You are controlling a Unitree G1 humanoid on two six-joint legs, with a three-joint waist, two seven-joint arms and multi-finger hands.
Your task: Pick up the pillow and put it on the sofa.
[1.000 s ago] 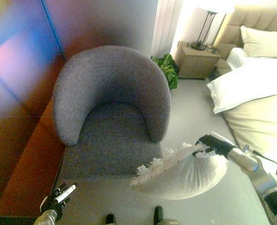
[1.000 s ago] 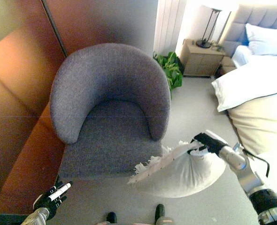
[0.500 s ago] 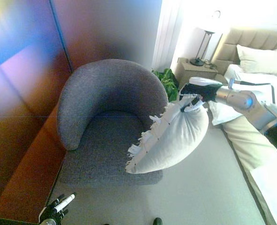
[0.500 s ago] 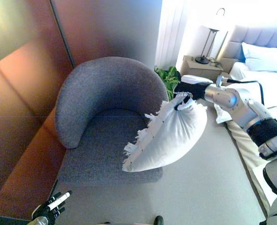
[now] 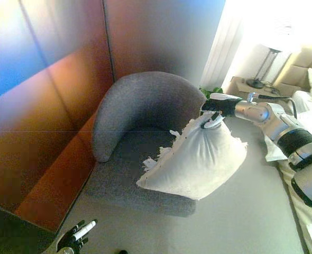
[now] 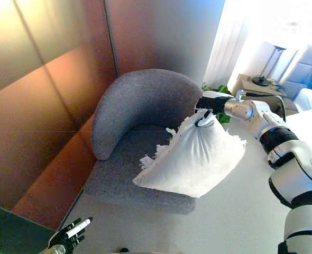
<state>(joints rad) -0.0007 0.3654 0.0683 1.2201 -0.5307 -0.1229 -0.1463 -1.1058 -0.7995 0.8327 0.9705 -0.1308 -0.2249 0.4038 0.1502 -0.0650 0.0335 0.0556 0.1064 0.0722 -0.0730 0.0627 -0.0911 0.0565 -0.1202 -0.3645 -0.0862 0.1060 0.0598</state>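
Right hand (image 5: 218, 107) clamped on 1 top corner of the white fringed pillow (image 5: 198, 161) hanging limp below it over the grey sofa (image 5: 140, 114) seat edge, likely light, soft, saggy; left hand (image 6: 69, 238) idle, relaxed, low.

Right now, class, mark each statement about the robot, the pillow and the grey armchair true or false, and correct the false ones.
1. The right hand grips the white fringed pillow by its top corner. True.
2. The pillow lies flat on the bed. False: it hangs over the grey armchair seat's front edge.
3. The left hand holds the pillow too. False: it is low by the floor, touching nothing.
4. A lamp stands on the nightstand. True.
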